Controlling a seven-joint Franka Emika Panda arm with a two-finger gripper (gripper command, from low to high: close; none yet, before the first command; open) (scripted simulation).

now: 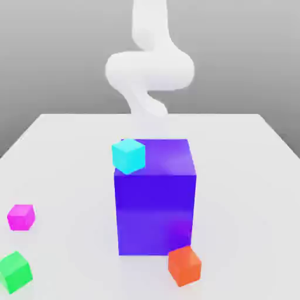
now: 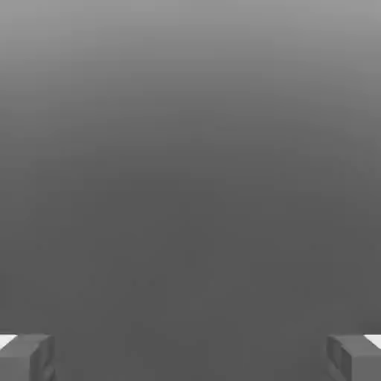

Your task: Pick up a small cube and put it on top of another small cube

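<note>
Several small cubes lie on the white table [image 1: 70,146]. A cyan cube [image 1: 128,155] sits at the front left corner of the top of a big blue block [image 1: 155,205]. A magenta cube [image 1: 21,217] and a green cube [image 1: 14,271] lie on the exterior view's left. Beside the block's front right corner stands an orange-red cube [image 1: 184,265]. My white arm [image 1: 150,67] rises behind the block, away from every cube. In the hand view my gripper [image 2: 190,359] is open, its grey fingertips [image 2: 28,357] set wide apart against plain grey, with nothing between them.
The big blue block stands tall in the middle of the table, between the arm and the front cubes. The table's edges run along both sides and the back.
</note>
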